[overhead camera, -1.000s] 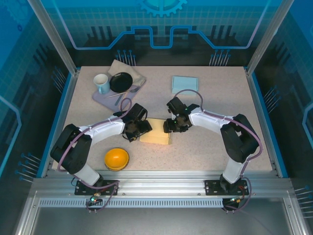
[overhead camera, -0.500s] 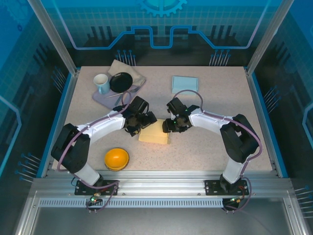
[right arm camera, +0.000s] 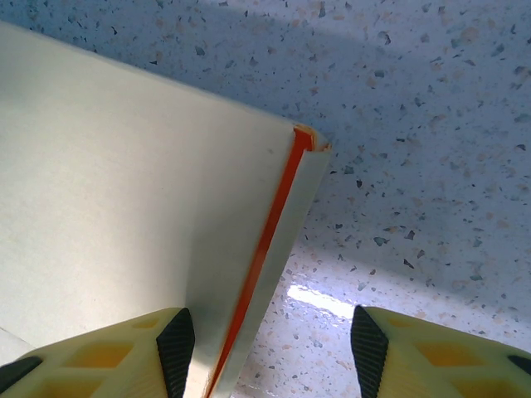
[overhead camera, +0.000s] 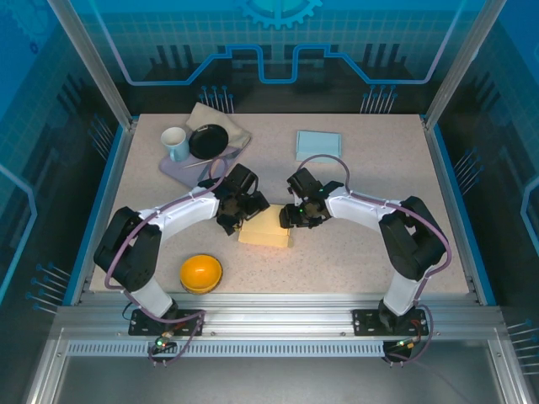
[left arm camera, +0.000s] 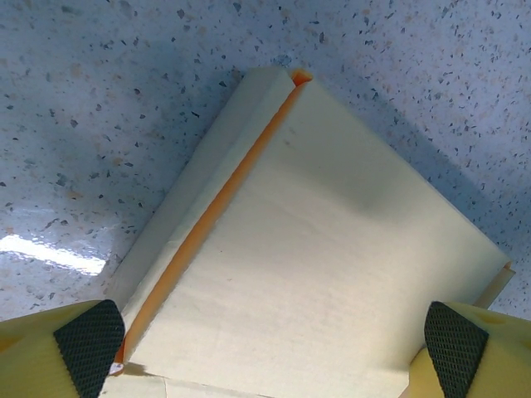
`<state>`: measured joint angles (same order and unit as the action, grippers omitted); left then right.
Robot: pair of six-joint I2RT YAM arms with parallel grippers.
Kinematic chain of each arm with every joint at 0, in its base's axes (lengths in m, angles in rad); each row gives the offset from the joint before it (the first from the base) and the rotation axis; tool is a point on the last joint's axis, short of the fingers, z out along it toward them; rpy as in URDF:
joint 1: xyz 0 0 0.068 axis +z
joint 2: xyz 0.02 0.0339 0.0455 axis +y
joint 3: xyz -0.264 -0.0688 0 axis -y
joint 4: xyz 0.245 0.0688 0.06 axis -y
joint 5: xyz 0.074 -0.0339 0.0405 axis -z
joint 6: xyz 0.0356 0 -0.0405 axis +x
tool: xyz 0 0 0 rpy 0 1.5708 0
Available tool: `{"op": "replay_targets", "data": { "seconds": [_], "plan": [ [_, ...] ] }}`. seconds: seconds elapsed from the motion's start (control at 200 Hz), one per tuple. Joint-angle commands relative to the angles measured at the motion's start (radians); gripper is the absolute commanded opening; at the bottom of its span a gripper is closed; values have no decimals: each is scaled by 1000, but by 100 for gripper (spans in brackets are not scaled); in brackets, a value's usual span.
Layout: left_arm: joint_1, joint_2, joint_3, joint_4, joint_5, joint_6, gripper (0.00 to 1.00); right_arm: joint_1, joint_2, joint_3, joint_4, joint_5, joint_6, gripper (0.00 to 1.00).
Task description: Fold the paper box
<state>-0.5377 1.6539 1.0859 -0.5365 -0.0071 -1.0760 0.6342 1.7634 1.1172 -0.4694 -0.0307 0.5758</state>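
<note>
The box (overhead camera: 268, 229) lies flat mid-worktop (overhead camera: 362, 244), between the two arms. There is bare surface on its right and toward the near edge. An orange bowl (overhead camera: 200, 272) sits near its front-left, and a mug (overhead camera: 174, 143) and a blue sheet (overhead camera: 318, 144) lie well apart at the back.

The left end effector (left arm camera: 274, 342) is spread wide over the box, with one pad (left arm camera: 90, 336) at the flap edge, where an orange seam shows. The other pad (left arm camera: 456, 340) is at the opposite side, clamping nothing.

The right end effector (right arm camera: 270, 344) is part-open and straddles the box's side edge. One fingertip (right arm camera: 176, 340) is over the card and the other is over bare worktop (touching or not, I cannot tell).

From above, both wrists cover the box's far corners, and in the wrist views its near part is cut off.
</note>
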Motion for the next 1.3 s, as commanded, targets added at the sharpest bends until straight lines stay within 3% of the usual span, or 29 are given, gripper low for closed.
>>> {"op": "replay_targets", "data": {
  "seconds": [0.0, 0.32, 0.59, 0.99, 1.296],
  "plan": [
    [-7, -1, -9, -107, -8, -13, 99, 12, 15, -13, -24, 32, -19, 56],
    [-3, -16, 30, -173, -60, 34, 99, 3, 16, 1, -37, 55, -41, 56],
    [-3, 73, 9, -49, 28, 32, 99, -3, 24, 3, -3, 48, -97, 56],
    [-5, 141, 12, -9, 38, -11, 99, -102, 68, 22, 97, -39, -205, 56],
    [-5, 164, -14, 20, 32, -52, 99, -110, -6, 69, -27, -25, -165, 56]
  ]
}}
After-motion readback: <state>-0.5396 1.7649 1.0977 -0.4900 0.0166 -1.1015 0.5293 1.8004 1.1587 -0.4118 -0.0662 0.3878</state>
